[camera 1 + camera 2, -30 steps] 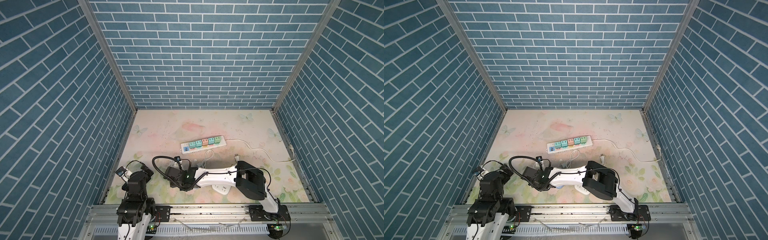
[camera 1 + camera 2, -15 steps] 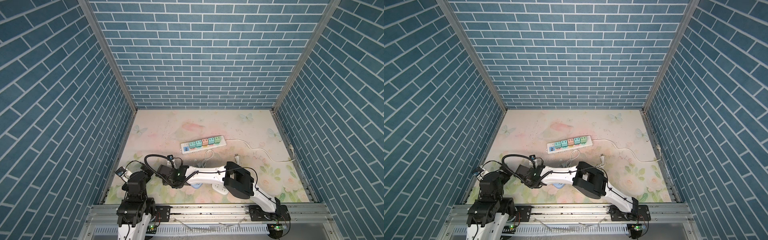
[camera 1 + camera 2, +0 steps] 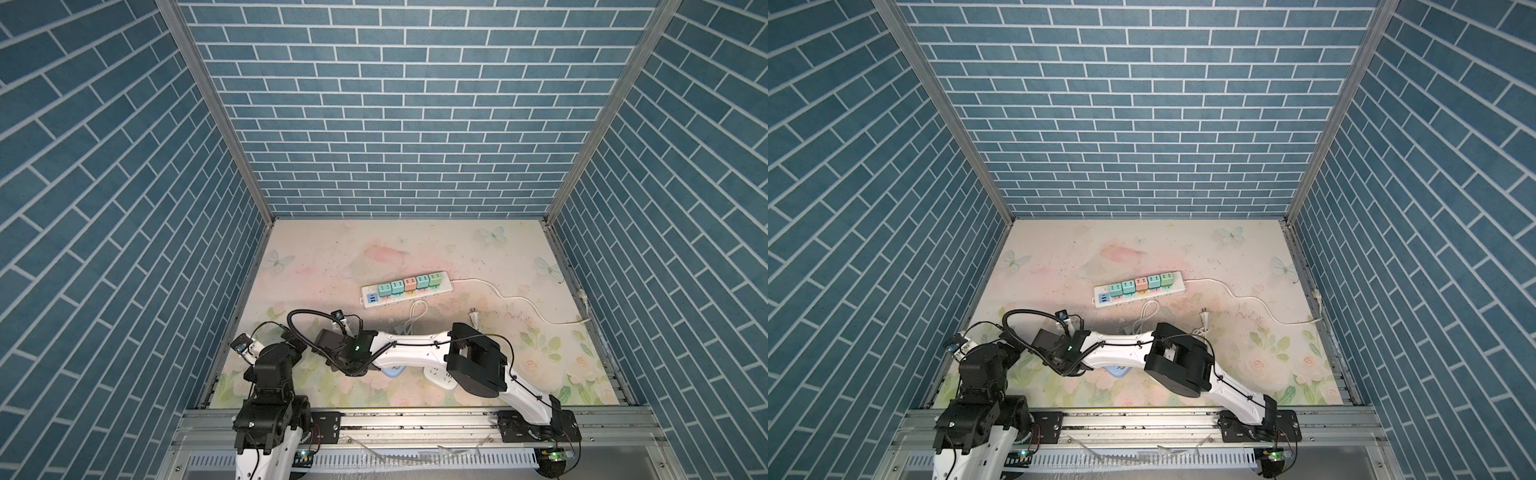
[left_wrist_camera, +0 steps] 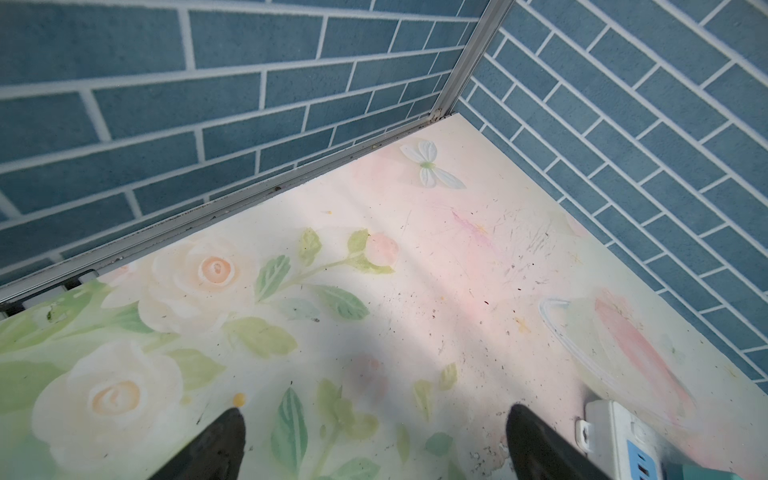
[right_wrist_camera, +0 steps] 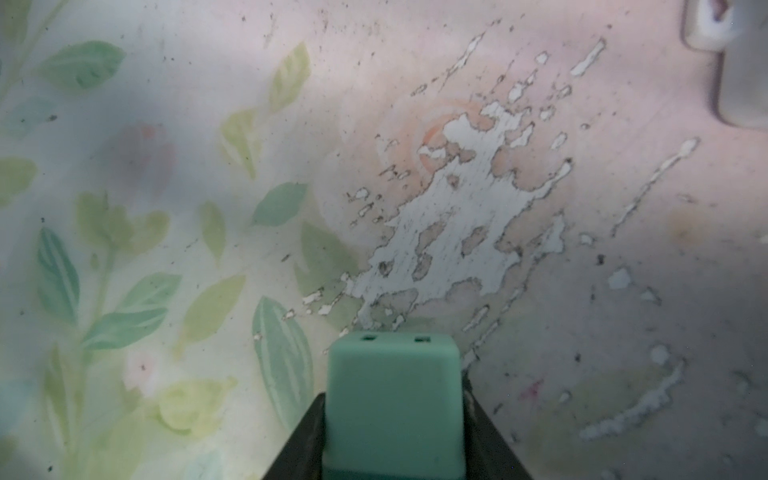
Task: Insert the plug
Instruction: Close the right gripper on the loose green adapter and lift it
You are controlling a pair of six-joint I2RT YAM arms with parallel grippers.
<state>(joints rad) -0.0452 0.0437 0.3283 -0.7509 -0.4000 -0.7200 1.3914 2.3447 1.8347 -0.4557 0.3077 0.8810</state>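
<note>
A teal cube-shaped plug [image 5: 395, 407] sits between the black fingers of my right gripper [image 5: 392, 415], which is shut on it just above the worn floral mat. In both top views the right arm reaches across to the near left, and its gripper [image 3: 328, 341] [image 3: 1045, 338] hides the plug. The white power strip [image 3: 407, 289] [image 3: 1140, 288] lies mid-table with several coloured cubes seated in it; its end shows in the left wrist view [image 4: 623, 440]. My left gripper [image 4: 376, 436] [image 3: 291, 337] stands open and empty near the left wall.
A looped white cable [image 3: 417, 311] and a loose pronged plug [image 3: 473, 318] lie in front of the strip. The strip's cord [image 3: 519, 299] trails to the right wall. A white adapter [image 3: 440, 374] and a pale blue piece [image 3: 392, 370] lie under the right arm.
The right arm has swung leftward across the near part of the mat, toward the left arm. The left arm has not moved.
</note>
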